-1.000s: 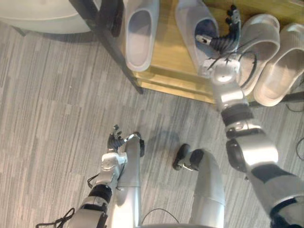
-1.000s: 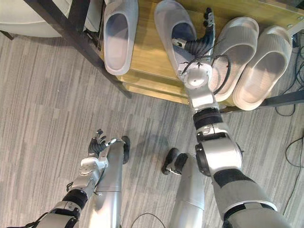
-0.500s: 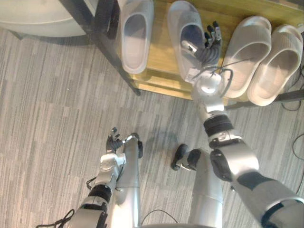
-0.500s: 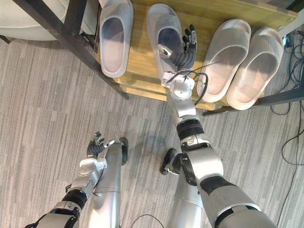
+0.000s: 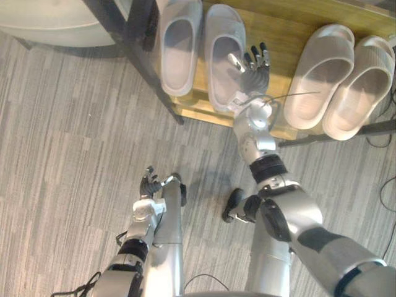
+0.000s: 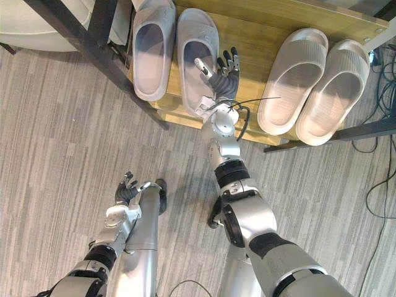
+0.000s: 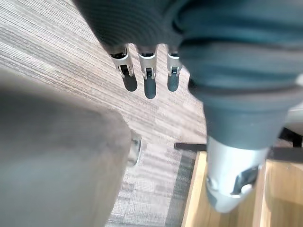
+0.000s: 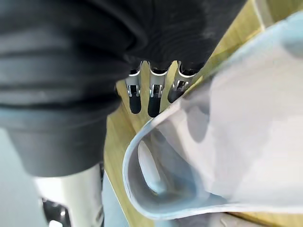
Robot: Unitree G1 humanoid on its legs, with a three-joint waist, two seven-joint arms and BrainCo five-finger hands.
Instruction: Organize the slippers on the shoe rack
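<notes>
Grey slipper [image 5: 218, 86] on wooden shoe rack [image 5: 278, 43], right robot hand [image 5: 252, 73] fingers straight against its side; left robot hand [image 5: 148, 184] relaxed, holding nothing

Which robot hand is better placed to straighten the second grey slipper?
Right: the right robot hand is at that grey slipper on the rack; the left robot hand hangs by the floor.
</notes>
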